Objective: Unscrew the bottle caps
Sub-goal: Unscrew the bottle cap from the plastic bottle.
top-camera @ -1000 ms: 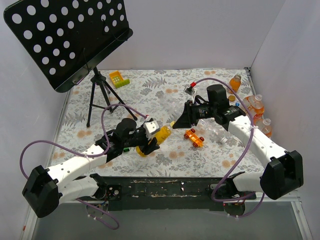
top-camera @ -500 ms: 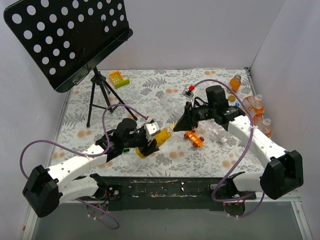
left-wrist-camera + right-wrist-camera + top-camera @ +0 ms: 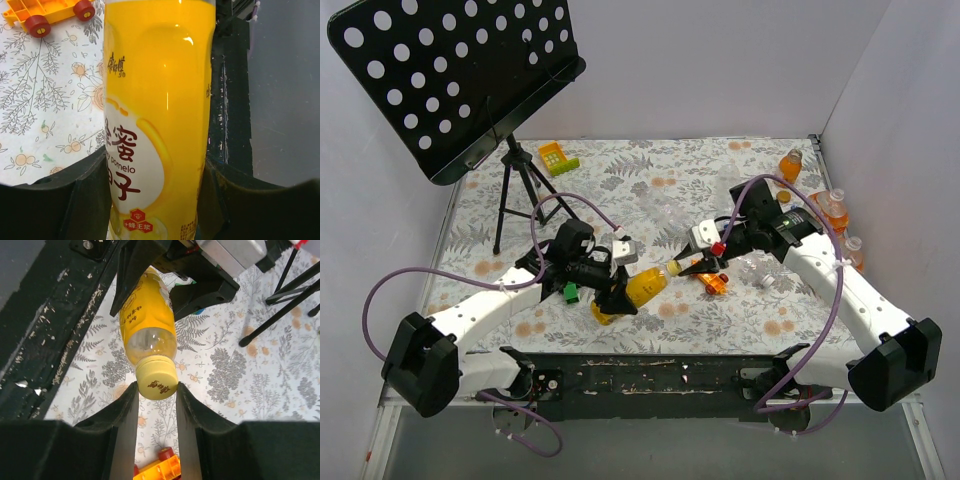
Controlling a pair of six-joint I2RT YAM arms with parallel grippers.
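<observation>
A yellow drink bottle (image 3: 645,285) is held off the table, its body gripped by my left gripper (image 3: 617,296), whose fingers press both sides of the label (image 3: 150,150). The bottle's yellow cap (image 3: 672,268) points right toward my right gripper (image 3: 688,264). In the right wrist view the cap (image 3: 157,379) sits between the two fingertips of the right gripper (image 3: 156,390), and both touch its sides. The bottle body (image 3: 147,315) runs back to the left gripper behind it.
An orange toy car (image 3: 712,282) lies just under the right gripper. A clear bottle (image 3: 760,268) lies beside it. Orange bottles (image 3: 832,210) stand along the right wall. A green block (image 3: 569,291) lies by the left arm. A music stand (image 3: 460,80) stands back left.
The left gripper has turned the yellow bottle a little. The right gripper has turned, and its fingers have closed round the cap.
</observation>
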